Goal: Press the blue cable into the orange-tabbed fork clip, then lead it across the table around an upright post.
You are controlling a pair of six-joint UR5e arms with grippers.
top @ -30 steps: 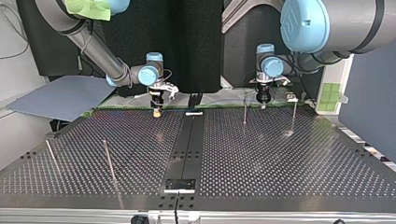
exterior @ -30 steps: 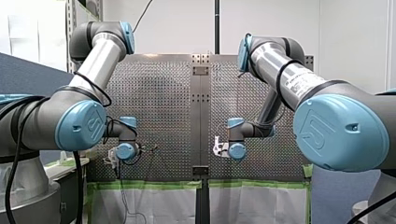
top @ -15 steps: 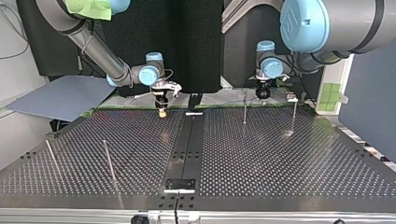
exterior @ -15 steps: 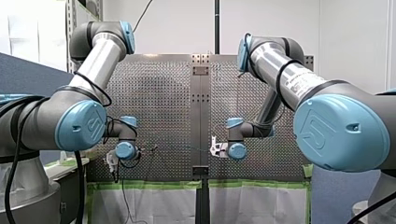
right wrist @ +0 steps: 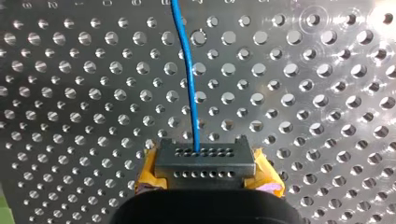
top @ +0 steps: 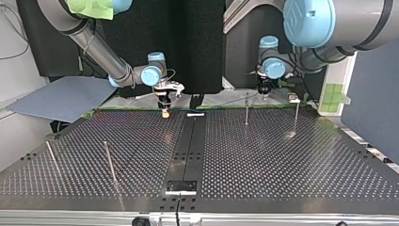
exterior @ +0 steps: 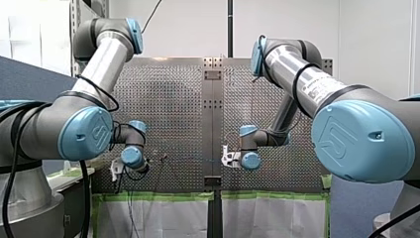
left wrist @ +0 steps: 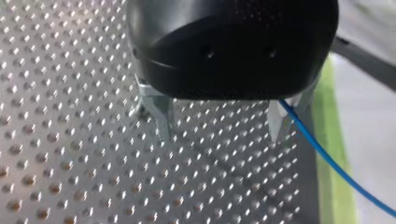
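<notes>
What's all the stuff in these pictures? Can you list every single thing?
table: one, dark metal full of little holes, under both arms.
blue cable: one, blue, thin, just above the table.
upright posts: four, silver, two at each side of the top view.
small white piece: one, white, on the table's middle strip.
green tape: green, along the table's edge nearest the arms.
flat sheet: one, blue-grey, beside the table at the top view's left.
arms: two, grey with blue caps.
left pincer: one, black with metal fingers, open, the cable beside one finger.
right pincer: one, yellow pads, shut on the blue cable.
</notes>
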